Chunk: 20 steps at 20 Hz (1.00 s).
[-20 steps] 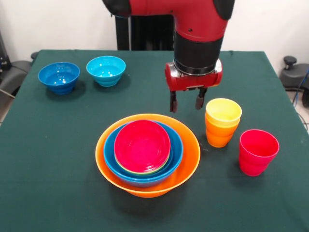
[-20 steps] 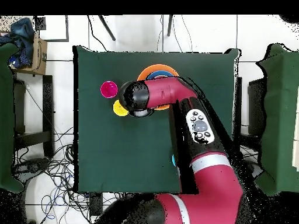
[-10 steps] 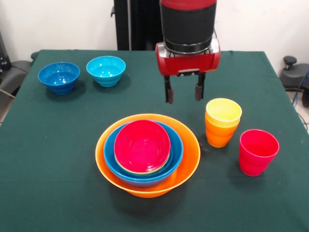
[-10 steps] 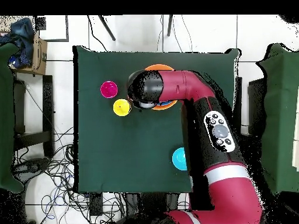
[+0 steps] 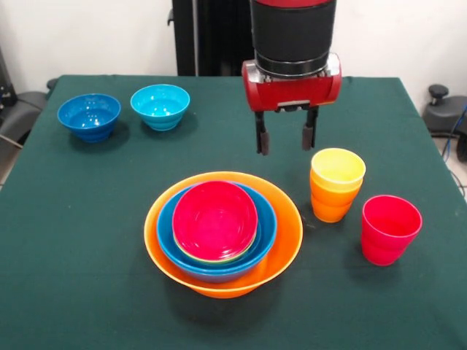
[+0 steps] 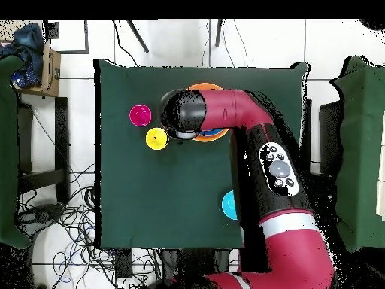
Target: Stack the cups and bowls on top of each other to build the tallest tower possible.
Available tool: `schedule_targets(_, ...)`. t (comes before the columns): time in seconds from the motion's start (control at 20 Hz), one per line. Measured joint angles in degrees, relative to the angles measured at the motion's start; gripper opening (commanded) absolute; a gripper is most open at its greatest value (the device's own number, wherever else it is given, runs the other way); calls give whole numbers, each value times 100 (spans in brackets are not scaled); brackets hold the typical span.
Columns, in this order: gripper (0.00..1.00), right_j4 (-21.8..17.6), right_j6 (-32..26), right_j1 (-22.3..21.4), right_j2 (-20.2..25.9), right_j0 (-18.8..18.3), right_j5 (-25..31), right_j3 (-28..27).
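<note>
Green cloth table (image 5: pixel 87 219), glossy round nested bowls (image 5: pixel 219 226), tapered cups (image 5: pixel 336 186)

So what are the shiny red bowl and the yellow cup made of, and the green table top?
The red bowl and the yellow cup look like glossy plastic: bright solid colour with light glints on smooth surfaces. The table top seems covered in dark green cloth, matte with no shine, draping at the edges, though the exact fabric is unclear.
</note>
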Motion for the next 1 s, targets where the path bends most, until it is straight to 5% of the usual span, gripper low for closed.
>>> schedule_targets(1.0,100,-5,0,82,-31,359,0,-117)
